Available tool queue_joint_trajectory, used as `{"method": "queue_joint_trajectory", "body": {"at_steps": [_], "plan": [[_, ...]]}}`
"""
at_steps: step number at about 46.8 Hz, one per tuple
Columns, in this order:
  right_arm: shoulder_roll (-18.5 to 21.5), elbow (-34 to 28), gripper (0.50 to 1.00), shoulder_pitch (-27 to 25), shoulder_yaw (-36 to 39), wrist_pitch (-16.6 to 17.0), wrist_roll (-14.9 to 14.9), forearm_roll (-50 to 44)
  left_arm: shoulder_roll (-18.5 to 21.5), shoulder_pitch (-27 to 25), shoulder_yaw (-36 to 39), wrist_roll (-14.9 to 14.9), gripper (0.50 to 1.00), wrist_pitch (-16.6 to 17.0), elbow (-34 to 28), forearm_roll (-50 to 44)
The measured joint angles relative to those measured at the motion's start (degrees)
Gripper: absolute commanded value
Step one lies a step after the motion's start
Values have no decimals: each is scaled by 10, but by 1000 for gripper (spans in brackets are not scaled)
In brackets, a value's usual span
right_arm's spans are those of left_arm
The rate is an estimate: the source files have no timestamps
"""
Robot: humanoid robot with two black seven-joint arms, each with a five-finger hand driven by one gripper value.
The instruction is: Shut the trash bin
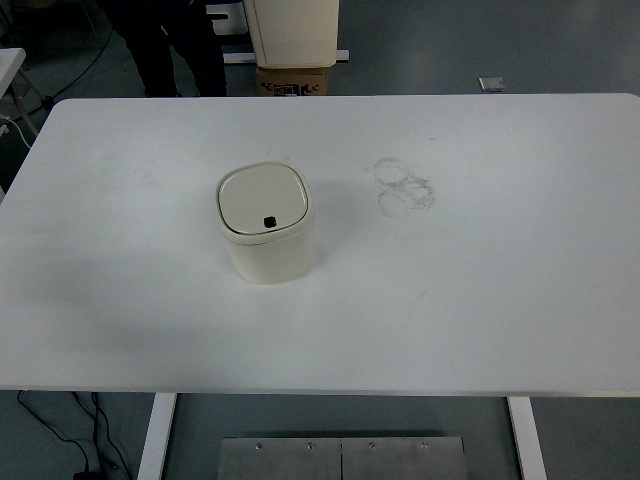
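The trash bin point(267, 225) stands upright on the white counter point(480, 300), left of some faint ring marks point(403, 186). Its lid point(262, 201) lies flat, so closing looks done. Neither hand is visible; their fingers cannot be judged.

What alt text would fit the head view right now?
A small cream trash bin stands left of centre on a white table, its lid down flat. Faint ring marks lie to its right; no robot arm shows.
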Motion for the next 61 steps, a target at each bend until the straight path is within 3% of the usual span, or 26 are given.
{"method": "queue_joint_trajectory", "body": {"at_steps": [21,42,61], "plan": [[0,0,991,0,0,0,0,0,-8,4,-15,0,1000,-10,0,1],[0,0,991,0,0,0,0,0,-64,8,-14,-4,1000,-10,0,8],[0,0,991,0,0,0,0,0,-80,15,-12,-6,1000,-14,0,19]]}}
